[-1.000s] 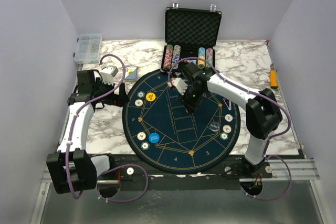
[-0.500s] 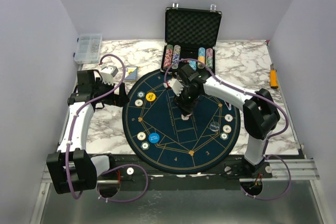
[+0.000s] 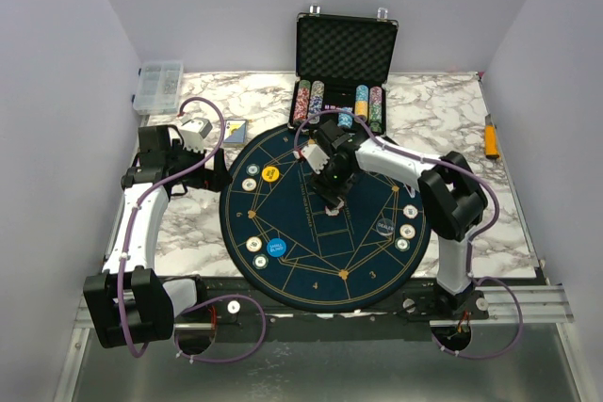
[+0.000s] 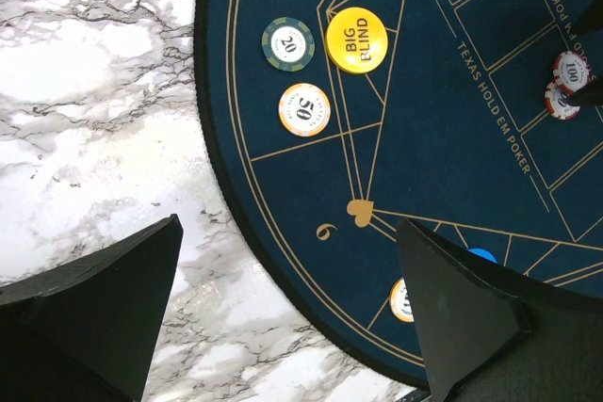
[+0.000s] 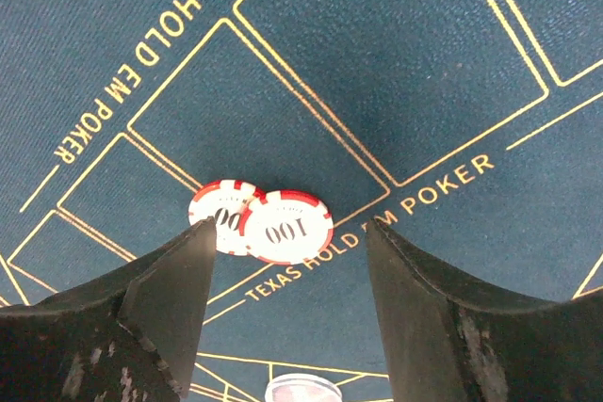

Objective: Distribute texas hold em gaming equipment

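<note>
Right gripper (image 5: 289,261) spread wide astride two overlapping 100 chips (image 5: 285,228) at mat (image 3: 311,275) centre (the pot's spot, I judge); left gripper (image 4: 287,261), likewise spread and empty, hovers at the mat's left edge

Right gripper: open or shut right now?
Open. The right gripper shows a wide gap; two red 100 chips lie flat, unheld.

"BIG BLIND" is read on yellow disc (image 4: 356,40), "20" on dark chip (image 4: 287,44), "50" on orange chip (image 4: 304,109), "100" on red chip (image 5: 285,226), "TEXAS HOLD EM POKER" on mat (image 4: 443,167).
</note>
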Controlling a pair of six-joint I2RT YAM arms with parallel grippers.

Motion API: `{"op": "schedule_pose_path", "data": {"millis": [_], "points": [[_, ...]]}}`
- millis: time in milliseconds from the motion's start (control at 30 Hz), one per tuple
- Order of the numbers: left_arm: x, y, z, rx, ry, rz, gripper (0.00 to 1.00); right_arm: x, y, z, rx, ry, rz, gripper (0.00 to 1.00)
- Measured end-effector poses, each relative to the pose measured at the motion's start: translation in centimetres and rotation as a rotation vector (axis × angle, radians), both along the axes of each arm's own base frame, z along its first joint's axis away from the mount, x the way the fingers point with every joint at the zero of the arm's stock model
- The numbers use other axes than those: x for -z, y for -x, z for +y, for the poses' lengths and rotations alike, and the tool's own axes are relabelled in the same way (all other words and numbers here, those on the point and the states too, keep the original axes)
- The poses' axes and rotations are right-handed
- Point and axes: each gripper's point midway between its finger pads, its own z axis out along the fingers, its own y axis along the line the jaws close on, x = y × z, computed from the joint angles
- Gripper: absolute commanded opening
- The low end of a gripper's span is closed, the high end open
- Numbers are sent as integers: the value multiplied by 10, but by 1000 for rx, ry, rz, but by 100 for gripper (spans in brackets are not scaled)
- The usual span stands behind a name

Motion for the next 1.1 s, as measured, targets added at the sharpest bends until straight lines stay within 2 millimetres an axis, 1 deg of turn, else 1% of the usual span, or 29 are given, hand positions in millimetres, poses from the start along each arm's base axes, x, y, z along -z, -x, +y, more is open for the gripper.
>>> {"op": "schedule_pose_path", "data": {"millis": [200, 300, 367, 500, 700, 900, 1100], "points": [[0, 0, 0, 0, 0, 0, 98, 11, -5, -3, 23, 7, 13, 69], [0, 0, 0, 0, 0, 0, 98, 11, -6, -5, 30, 4, 18, 69], [0, 0, 0, 0, 0, 0, 98, 11, -7, -5, 34, -2, 23, 66], [0, 0, 0, 0, -1, 0, 98, 12, -9, -7, 40, -11, 30, 56], [0, 0, 0, 0, -1, -1, 98, 12, -12, -9, 46, -19, 30, 50], [0, 0, 0, 0, -1, -1, 99, 12, -16, -13, 61, -14, 13, 50], [0, 0, 1, -2, -3, -1, 98, 9, -21, -29, 75, 23, -22, 62]]}}
